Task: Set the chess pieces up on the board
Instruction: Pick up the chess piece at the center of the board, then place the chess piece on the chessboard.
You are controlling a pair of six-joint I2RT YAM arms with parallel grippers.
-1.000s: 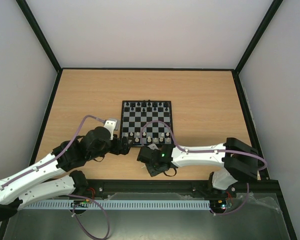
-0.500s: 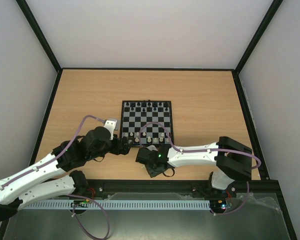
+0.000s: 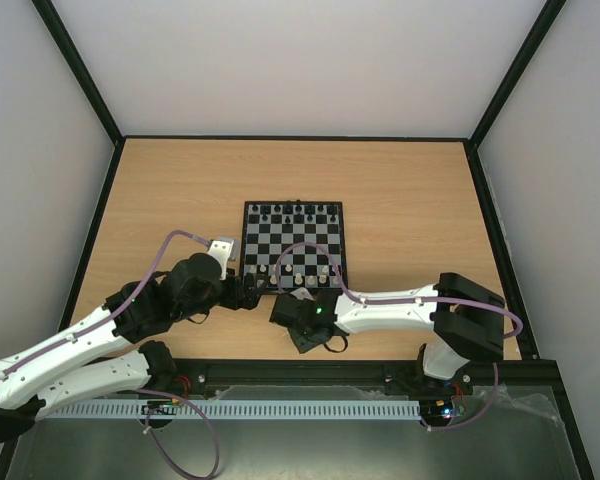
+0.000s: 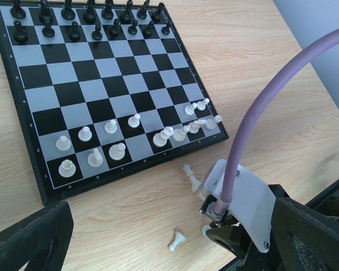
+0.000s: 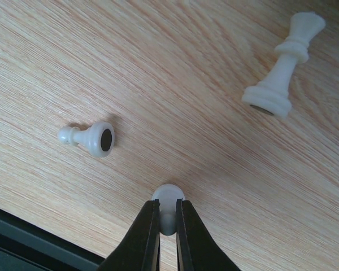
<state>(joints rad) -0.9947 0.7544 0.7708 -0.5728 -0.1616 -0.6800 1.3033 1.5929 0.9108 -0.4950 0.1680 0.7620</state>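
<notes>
The board lies mid-table, with black pieces on its far rows and white chess pieces on its near rows, several of them standing at the near right corner. In the right wrist view, my right gripper is shut on a small white piece against the table. A white pawn and a taller white piece lie on their sides nearby. Both also show in the left wrist view, the pawn and the taller piece. My left gripper is open and empty by the board's near left corner.
The right arm's white camera mount and purple cable show at the right of the left wrist view. Black frame rails edge the table. Bare wood lies left, right and beyond the board.
The right arm has shifted slightly left and toward the near edge, its elbow drawing in. The left arm has not moved.
</notes>
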